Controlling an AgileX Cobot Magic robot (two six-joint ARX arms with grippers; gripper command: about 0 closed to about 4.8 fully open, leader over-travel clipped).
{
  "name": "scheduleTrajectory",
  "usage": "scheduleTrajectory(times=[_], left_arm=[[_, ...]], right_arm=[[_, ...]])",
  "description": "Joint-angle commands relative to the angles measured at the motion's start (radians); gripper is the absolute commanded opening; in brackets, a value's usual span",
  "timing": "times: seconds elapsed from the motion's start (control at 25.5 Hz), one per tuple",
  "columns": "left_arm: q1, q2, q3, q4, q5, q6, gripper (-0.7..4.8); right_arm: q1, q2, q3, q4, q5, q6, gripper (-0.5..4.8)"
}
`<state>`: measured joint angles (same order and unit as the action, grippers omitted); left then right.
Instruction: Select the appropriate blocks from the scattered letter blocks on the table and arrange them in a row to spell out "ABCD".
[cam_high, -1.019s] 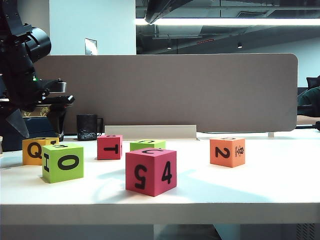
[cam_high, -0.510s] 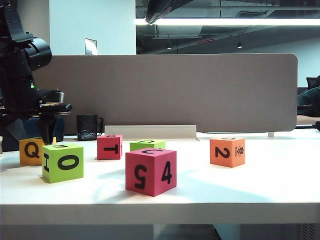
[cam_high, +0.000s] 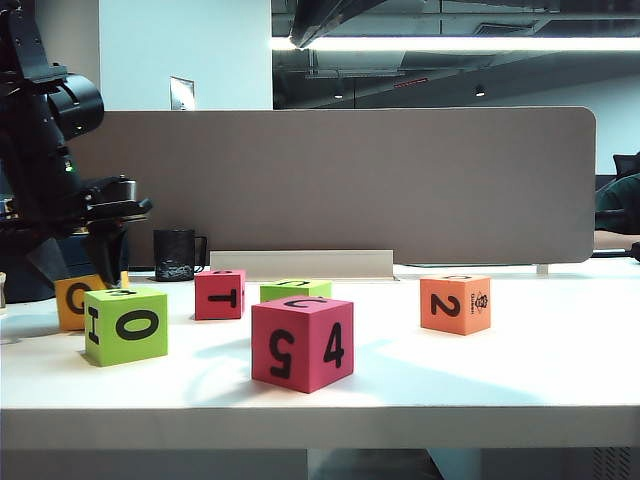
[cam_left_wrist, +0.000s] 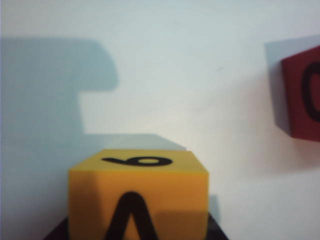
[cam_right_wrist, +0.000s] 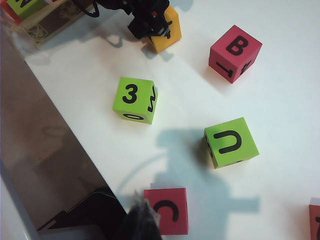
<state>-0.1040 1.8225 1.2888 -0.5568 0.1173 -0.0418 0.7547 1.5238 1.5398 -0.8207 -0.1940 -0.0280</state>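
At the far left of the table (cam_high: 520, 370), the left gripper (cam_high: 100, 262) pinches the yellow-orange Q cube (cam_high: 75, 298). Rightward sit the lime 0 cube (cam_high: 126, 324), red T cube (cam_high: 220, 294), red 5-and-4 cube (cam_high: 302, 343) and orange 2 cube (cam_high: 455, 304). A black mug (cam_high: 175, 254), contents unseen, stands behind. The right gripper (cam_right_wrist: 142, 220) is pressed together above the near edge.

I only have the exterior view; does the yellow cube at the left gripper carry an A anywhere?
Observer: Yes. The left wrist view shows an A on the side of the yellow cube facing that camera; the left gripper is shut on it.
Operator: Where is B?
Observer: On top of the red T cube.
Operator: And C?
Observer: On top of the red 5-4 cube. The right gripper, out of your view, is shut high above the table.
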Motion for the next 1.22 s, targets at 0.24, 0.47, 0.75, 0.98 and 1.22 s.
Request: scheduleTrajectory(times=[0.24,0.47,0.75,0.98,1.22], left_arm=[[-0.102,-0.001,0.0,-0.04,0.04,-0.029,2.4],[-0.185,-0.001,0.0,0.0,0.014,-0.126,2.36],[-0.21,0.0,0.0,0.031,-0.014,-0.175,2.36],[-0.21,0.006,0.0,0.034,-0.011,-0.176,2.38],[-0.21,0.018,0.0,0.039,-0.001,-0.175,3.16]], right_arm=[[0.002,-0.003,0.005,0.007,0.002,-0.003,-0.02],[0.002,-0.003,0.005,-0.012,0.002,-0.003,-0.02],[0.002,-0.003,0.005,-0.014,0.002,-0.003,-0.02],[0.001,-0.003,0.005,-0.014,0.002,-0.003,-0.02],[0.001,-0.003,0.005,-0.014,0.002,-0.003,-0.02]])
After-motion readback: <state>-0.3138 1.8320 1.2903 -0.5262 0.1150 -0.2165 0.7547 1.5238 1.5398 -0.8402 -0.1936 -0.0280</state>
